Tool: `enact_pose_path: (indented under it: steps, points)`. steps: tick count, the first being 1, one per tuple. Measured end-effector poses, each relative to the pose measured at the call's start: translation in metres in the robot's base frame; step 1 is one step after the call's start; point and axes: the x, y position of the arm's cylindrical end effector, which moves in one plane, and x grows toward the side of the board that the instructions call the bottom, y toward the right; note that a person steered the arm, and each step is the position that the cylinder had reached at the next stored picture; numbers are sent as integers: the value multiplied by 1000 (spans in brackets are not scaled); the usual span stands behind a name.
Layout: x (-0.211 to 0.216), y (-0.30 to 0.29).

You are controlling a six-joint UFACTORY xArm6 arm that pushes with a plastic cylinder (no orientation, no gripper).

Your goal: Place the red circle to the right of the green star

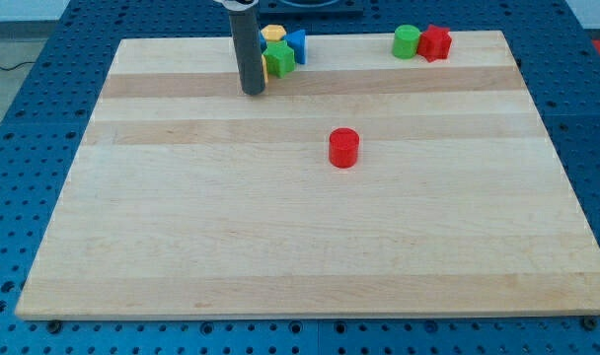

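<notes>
The red circle (343,148), a short red cylinder, stands alone near the middle of the wooden board (300,247). The green star (279,59) lies near the view's top, left of centre. My tip (253,92) rests on the board just left of and slightly below the green star, close to it or touching it. The red circle is well to the right of and below my tip.
A yellow block (272,35) and a blue block (297,43) sit right behind the green star. A green cylinder-like block (407,41) and a red block (435,42) sit together at the view's top right. Blue perforated table surrounds the board.
</notes>
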Motion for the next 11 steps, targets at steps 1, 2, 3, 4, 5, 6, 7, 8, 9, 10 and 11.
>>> enact_pose_path:
  steps: [1,2,3,4,5,6,7,8,9,10,11]
  points:
    - [-6,0]
    - [-17,0]
    - [-10,0]
    - [11,-1]
    - [68,-1]
    - [138,13]
    - [189,65]
    - [196,132]
    - [184,174]
    - [160,175]
    - [132,134]
